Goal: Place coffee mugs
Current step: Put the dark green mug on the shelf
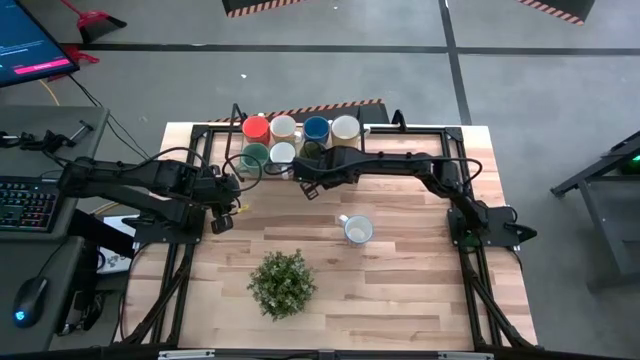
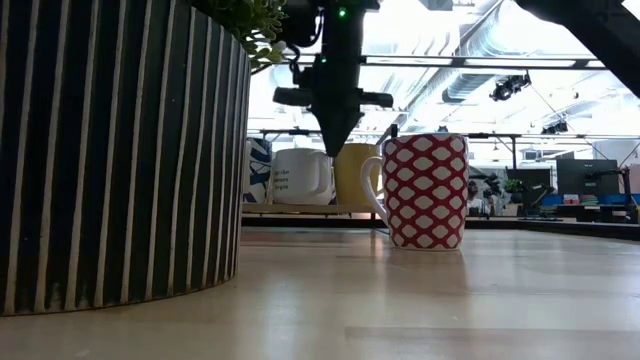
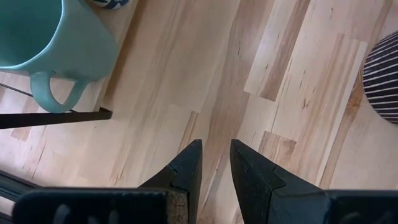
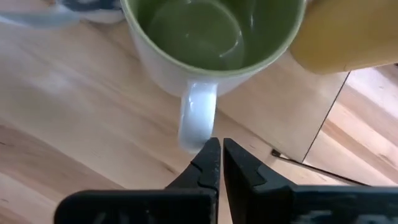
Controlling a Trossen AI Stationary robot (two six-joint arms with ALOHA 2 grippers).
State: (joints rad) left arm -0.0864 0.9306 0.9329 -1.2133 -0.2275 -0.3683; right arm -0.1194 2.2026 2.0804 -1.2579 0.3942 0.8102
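Note:
Several coffee mugs stand in two rows at the table's far edge, among them an orange one (image 1: 256, 127), a blue one (image 1: 316, 127) and a teal one (image 1: 255, 154) (image 3: 37, 31). A white mug with an olive-green inside (image 4: 205, 37) (image 1: 313, 150) stands upright in the near row, its handle toward my right gripper (image 4: 219, 146) (image 1: 308, 190), which is shut and points down just in front of it. A red-and-white patterned mug (image 2: 427, 190) (image 1: 357, 230) stands alone mid-table. My left gripper (image 3: 216, 149) (image 1: 222, 222) hangs open over bare wood at the left. My right gripper's shut fingertips (image 4: 210, 152) stand right at the outer curve of the green-lined mug's handle (image 4: 194, 121), slanting down from the table's near side. I cannot tell whether they touch it. The mug rests upright on its base.
A bushy plant in a striped dark pot (image 1: 282, 283) (image 2: 110, 150) stands near the front edge. An ochre mug (image 4: 348, 37) is close beside the green-lined one. The mug rows rest on a thin raised board (image 4: 311, 134). Black frame rails (image 1: 200, 170) border the table.

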